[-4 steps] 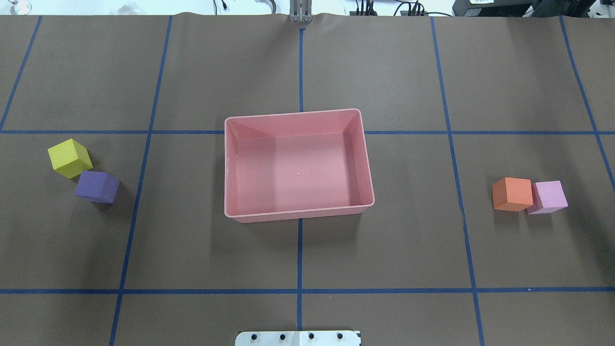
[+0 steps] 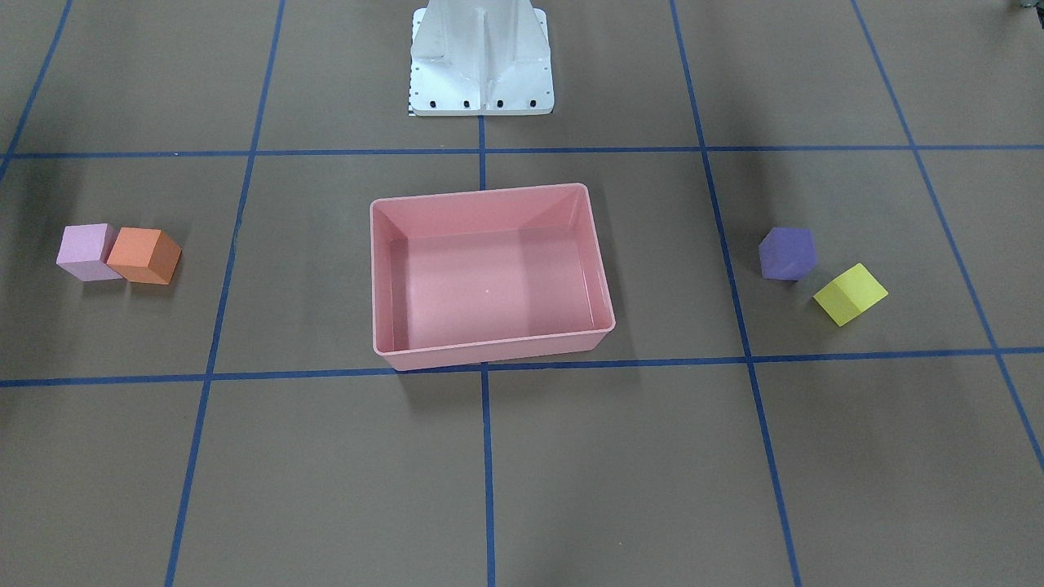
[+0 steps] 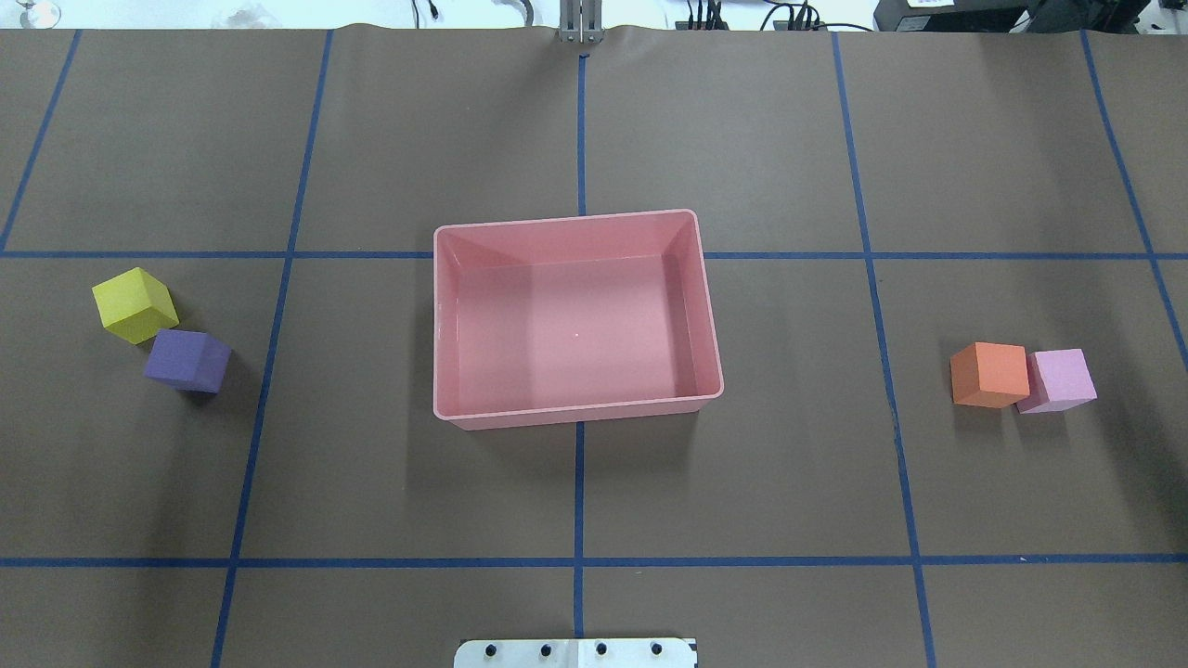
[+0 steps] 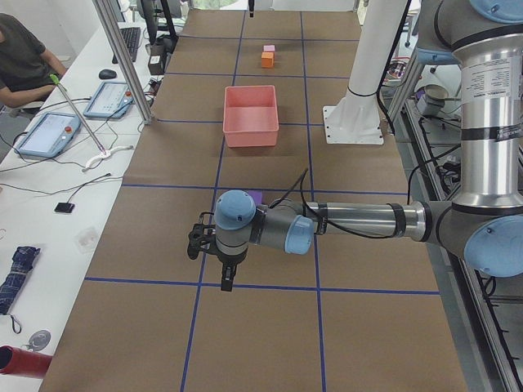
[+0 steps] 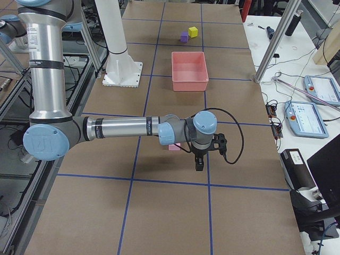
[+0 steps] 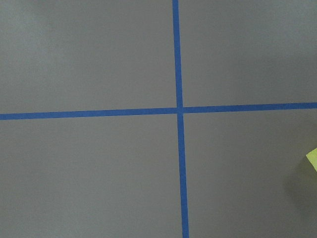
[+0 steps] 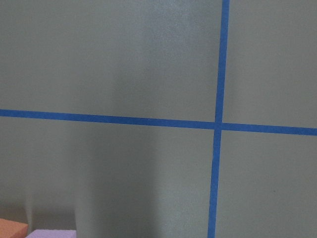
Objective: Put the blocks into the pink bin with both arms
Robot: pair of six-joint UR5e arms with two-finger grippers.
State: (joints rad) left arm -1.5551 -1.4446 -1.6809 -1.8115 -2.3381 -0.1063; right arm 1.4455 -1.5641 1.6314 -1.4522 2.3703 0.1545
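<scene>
The pink bin (image 3: 566, 223) stands empty at the table's middle. The yellow block (image 3: 135, 304) and the purple block (image 3: 187, 360) sit close together on the left. The orange block (image 3: 989, 375) and the light pink block (image 3: 1060, 378) sit side by side on the right. My left gripper (image 4: 226, 282) shows only in the exterior left view, hovering beyond the purple block (image 4: 255, 196); I cannot tell if it is open. My right gripper (image 5: 198, 164) shows in the exterior right view, beside the light pink block (image 5: 174, 147); I cannot tell if it is open. The left wrist view catches a yellow corner (image 6: 313, 159).
The white pedestal base (image 2: 481, 57) stands behind the bin on the robot's side. Blue tape lines (image 3: 579, 482) grid the brown table cover. A side desk with tablets (image 4: 49, 131) and a seated person (image 4: 20, 61) flank the far edge.
</scene>
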